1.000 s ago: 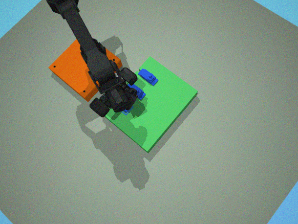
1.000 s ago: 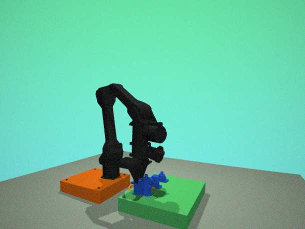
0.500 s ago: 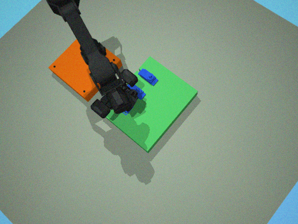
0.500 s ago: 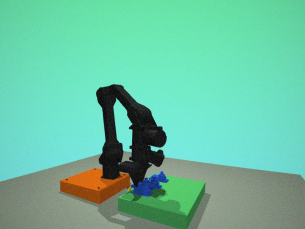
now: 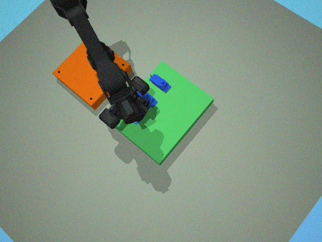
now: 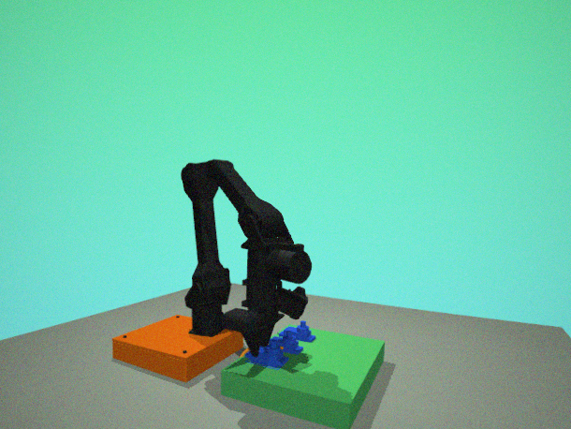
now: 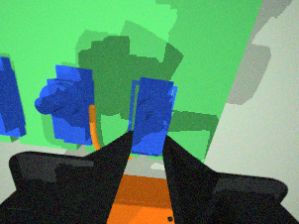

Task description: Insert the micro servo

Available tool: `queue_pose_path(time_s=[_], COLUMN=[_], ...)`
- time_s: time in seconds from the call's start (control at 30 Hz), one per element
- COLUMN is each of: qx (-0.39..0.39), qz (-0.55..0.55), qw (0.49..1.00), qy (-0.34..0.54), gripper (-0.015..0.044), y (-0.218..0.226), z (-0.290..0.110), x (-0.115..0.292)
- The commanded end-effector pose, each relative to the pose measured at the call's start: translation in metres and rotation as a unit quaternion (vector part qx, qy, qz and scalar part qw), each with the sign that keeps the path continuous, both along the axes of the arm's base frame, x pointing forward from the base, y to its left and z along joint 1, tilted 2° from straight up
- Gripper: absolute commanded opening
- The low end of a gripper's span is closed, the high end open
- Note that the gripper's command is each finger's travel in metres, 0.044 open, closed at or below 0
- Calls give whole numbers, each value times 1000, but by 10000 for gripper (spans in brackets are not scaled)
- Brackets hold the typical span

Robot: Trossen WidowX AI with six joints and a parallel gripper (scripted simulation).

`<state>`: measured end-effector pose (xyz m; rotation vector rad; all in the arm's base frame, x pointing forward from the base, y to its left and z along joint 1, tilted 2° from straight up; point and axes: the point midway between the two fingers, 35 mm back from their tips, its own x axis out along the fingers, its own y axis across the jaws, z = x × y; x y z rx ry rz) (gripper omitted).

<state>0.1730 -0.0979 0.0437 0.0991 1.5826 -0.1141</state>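
Note:
My gripper (image 7: 148, 137) (image 6: 256, 348) (image 5: 134, 117) is shut on a blue micro servo (image 7: 152, 114) (image 6: 268, 358). It holds the servo low at the green deck (image 5: 185, 105) (image 6: 337, 356) (image 7: 208, 38), near the deck corner closest to the arm's base. In the top view the wrist hides almost all of the servo. A thin orange cable (image 7: 92, 124) runs along the deck to the servo's left. I cannot tell how deep the servo sits or where the pocket's notch is. Two more blue servos stand seated in a row beside it: a middle one (image 5: 151, 100) (image 6: 290, 343) (image 7: 69, 104) and a far one (image 5: 160, 82) (image 6: 305, 332).
The arm stands on an orange base plate (image 5: 74, 76) (image 6: 159, 342) (image 7: 144, 196) just beside the deck. Both rest on a grey table (image 5: 237, 158) (image 6: 468, 365). The arm's shadow falls across the near part of the deck.

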Motion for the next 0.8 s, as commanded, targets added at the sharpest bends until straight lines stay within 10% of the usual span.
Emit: queue_pose_path(time_s=[0.0, 0.17, 0.4, 0.77], qx=[1, 1, 1, 1], qz=[1, 1, 1, 1], qw=[1000, 1000, 1000, 1000], qy=[0, 0, 0, 0], gripper=[0, 0, 184, 187], y=[0, 0, 0, 0], z=[-4, -8, -6, 29], x=[0, 0, 0, -1])
